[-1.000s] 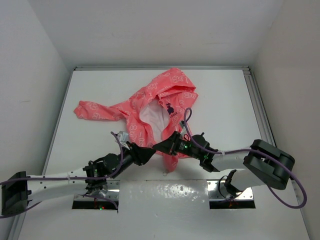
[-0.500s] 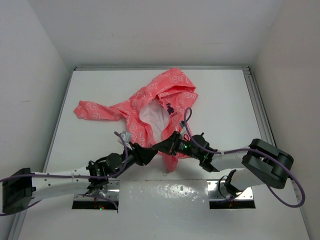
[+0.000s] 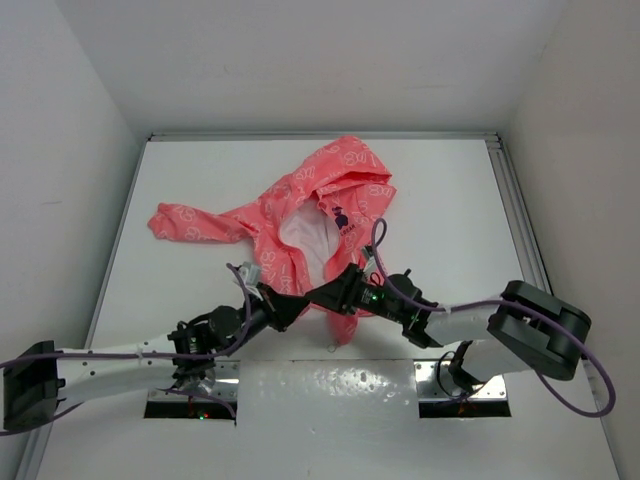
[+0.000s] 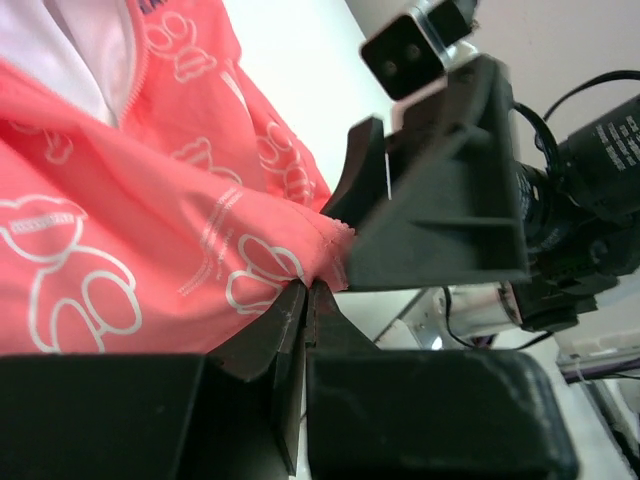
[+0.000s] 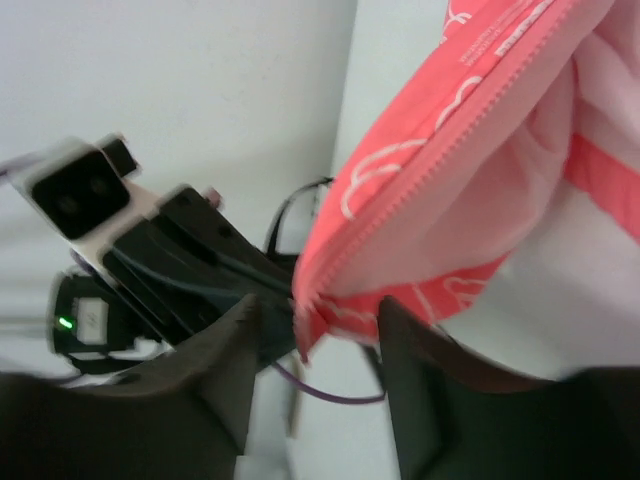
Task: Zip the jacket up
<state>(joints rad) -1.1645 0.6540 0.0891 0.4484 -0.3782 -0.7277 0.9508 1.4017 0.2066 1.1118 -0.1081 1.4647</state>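
The coral-pink jacket (image 3: 310,215) lies crumpled mid-table, front open with its white lining showing, hood toward the back. Both grippers meet at its near hem. My left gripper (image 3: 297,303) is shut on the hem edge, and the left wrist view shows its tips (image 4: 308,292) pinching the pink fabric (image 4: 120,230). My right gripper (image 3: 330,292) is open; in the right wrist view its two fingers (image 5: 318,345) stand apart on either side of the jacket's lower corner (image 5: 320,300). The zipper edge (image 5: 390,215) runs up from that corner.
The white table (image 3: 450,200) is boxed in by white walls, with a metal rail (image 3: 520,220) along its right side. A purple cable (image 3: 375,235) loops over the jacket from the right arm. A shiny plate (image 3: 330,385) lies between the arm bases.
The left gripper has shut on the jacket's hem. The right gripper, shut on the hem before, has opened. Both arms barely shifted.
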